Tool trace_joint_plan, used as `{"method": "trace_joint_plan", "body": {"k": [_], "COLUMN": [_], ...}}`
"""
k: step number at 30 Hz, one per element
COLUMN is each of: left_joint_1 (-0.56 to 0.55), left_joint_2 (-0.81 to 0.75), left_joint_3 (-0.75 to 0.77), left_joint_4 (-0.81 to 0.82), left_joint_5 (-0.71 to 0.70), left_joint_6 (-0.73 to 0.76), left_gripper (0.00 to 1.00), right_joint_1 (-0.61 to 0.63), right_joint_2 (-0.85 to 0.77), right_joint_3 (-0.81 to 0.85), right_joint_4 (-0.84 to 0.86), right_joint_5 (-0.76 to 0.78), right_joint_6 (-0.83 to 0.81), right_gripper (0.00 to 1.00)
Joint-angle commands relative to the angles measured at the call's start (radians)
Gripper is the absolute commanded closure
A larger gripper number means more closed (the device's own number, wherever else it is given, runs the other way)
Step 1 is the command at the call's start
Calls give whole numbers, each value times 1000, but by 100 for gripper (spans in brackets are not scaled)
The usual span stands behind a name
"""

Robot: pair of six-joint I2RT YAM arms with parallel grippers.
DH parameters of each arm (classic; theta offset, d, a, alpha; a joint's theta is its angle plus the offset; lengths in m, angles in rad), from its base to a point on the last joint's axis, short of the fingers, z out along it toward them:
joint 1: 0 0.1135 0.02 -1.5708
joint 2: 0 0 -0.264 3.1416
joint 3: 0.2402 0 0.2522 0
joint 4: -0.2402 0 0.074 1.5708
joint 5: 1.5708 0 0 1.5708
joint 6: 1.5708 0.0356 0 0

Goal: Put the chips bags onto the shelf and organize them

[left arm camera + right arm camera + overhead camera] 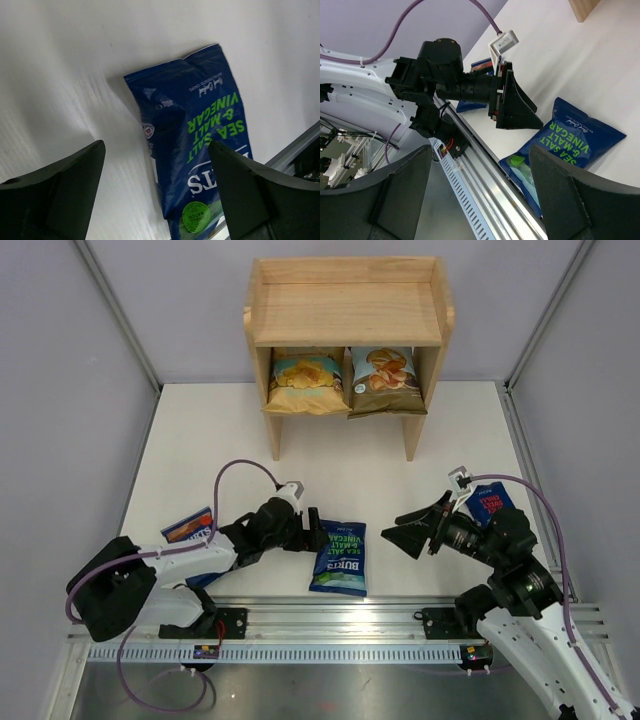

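Note:
The wooden shelf (345, 310) stands at the back; its lower tier holds the yellow chips bag (308, 380) and the cassava bag (385, 380) side by side. A green-lettered Burts bag (340, 557) lies flat near the front edge, and shows in the left wrist view (200, 130) and the right wrist view (570, 140). My left gripper (318, 535) is open and empty just left of it (156, 150). My right gripper (405, 530) is open, empty, to the bag's right (481, 152). A red-lettered Burts bag (188, 527) lies partly under the left arm; another (490, 502) lies behind the right arm.
An aluminium rail (340, 625) with the arm bases runs along the near table edge. Grey walls and metal frame posts (120, 310) close in the sides and back. The shelf's top tier (345, 315) holds nothing.

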Motion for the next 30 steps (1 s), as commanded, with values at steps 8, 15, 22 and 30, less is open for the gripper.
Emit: {"method": "trace_joint_plan", "body": {"k": [8,15,22,30], "left_joint_1": [13,13,13,13], "left_joint_2": [145,243,248,135], "left_joint_3": [-48,-38,-27,-33], "left_joint_4": [205,250,200,161], "left_joint_5": [42,71,9,-46], "left_joint_6": [-77,-100,-105,-178], "left_gripper": [19,38,65,94], "right_joint_1": [-4,-4,-4,-4], "right_joint_2": [22,23,19,69], "right_joint_3": [-32,-34,-41,-126], "right_joint_4": [142,143,136,153], "right_joint_5": [-26,-20,-7,106], "right_joint_6": [33,32,24,85], "right_gripper": [17,18,18,17]}}
